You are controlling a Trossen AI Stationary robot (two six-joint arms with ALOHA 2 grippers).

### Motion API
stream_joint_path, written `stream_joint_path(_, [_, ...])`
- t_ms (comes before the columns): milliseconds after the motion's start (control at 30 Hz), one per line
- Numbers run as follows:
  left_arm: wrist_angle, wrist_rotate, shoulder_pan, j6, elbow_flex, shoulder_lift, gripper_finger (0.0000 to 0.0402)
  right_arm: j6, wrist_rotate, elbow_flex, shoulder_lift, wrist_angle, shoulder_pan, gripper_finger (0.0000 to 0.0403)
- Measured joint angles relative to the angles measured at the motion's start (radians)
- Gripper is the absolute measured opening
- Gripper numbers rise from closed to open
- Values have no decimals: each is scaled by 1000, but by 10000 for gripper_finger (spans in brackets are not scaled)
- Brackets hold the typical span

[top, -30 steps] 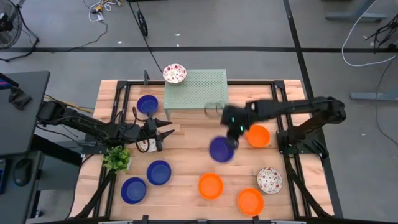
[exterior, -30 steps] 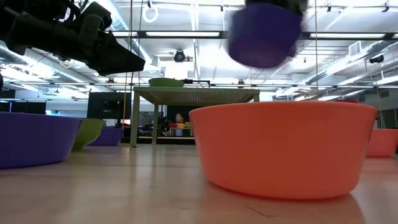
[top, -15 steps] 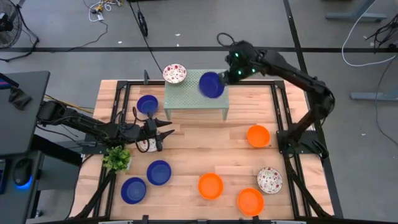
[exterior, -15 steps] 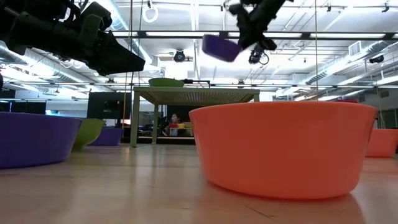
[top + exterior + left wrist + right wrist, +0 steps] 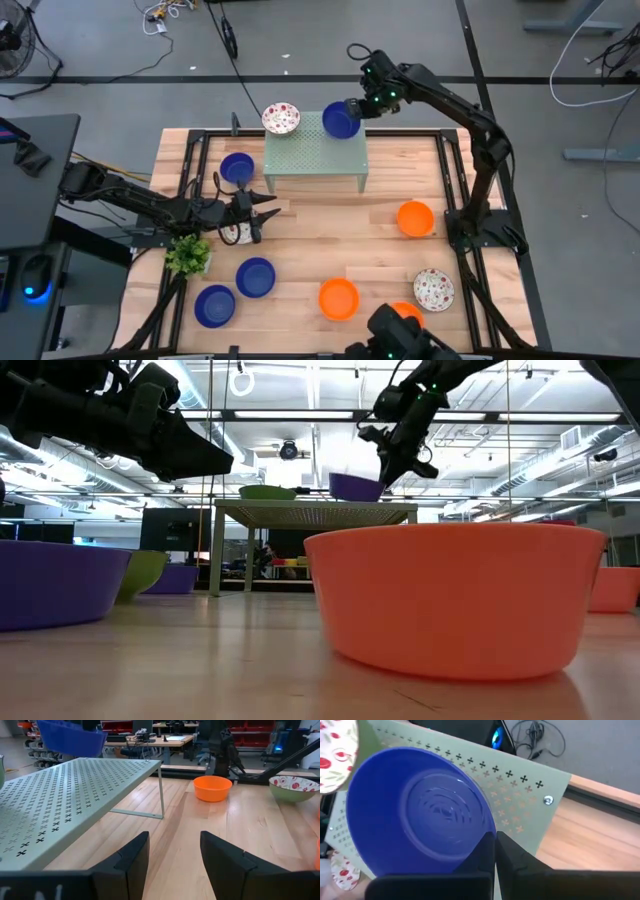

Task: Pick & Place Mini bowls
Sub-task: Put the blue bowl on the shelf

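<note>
My right gripper (image 5: 357, 108) is over the far right part of the pale green mesh stand (image 5: 300, 150), shut on a blue mini bowl (image 5: 341, 121). In the low view that bowl (image 5: 357, 487) is level with the stand's top. A white, red-speckled bowl (image 5: 281, 118) sits on the stand's far left corner. Other bowls stand on the table: blue (image 5: 237, 167) (image 5: 255, 276) (image 5: 214, 305), orange (image 5: 415, 217) (image 5: 338, 298) and speckled (image 5: 433, 289). My left gripper (image 5: 262, 212) waits open near the stand's near left leg, holding nothing. My right gripper pinches the blue bowl's rim (image 5: 489, 836) on its right side, one finger (image 5: 479, 857) inside the bowl and the other outside. It comes slanting down from the table's far right. The bowl's bottom is at the stand's top; whether it rests there I cannot tell.
A small green plant (image 5: 187, 255) stands at the table's left near side. A third orange bowl (image 5: 403, 318) is partly covered by a dark object (image 5: 400, 338) at the picture's near edge. Bare wood lies in the table's middle, in front of the stand.
My right gripper carried the blue bowl from above the table's middle up and toward the far edge, over the stand, then down to the stand's top at its far right part. A dark object came into the high view at the near edge.
</note>
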Motion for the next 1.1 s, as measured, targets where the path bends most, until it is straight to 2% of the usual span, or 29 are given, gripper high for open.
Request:
stream_joint_path(833, [0,2,-1,-7,0,0,181,85,6,-2,59,2,-38,6])
stream_joint_path(967, [0,2,-1,-7,0,0,181,90,5,-2,59,-3,-39,27])
stream_joint_path(1100, [0,3,-1,-7,0,0,181,81,2,-2,59,-4,-39,69])
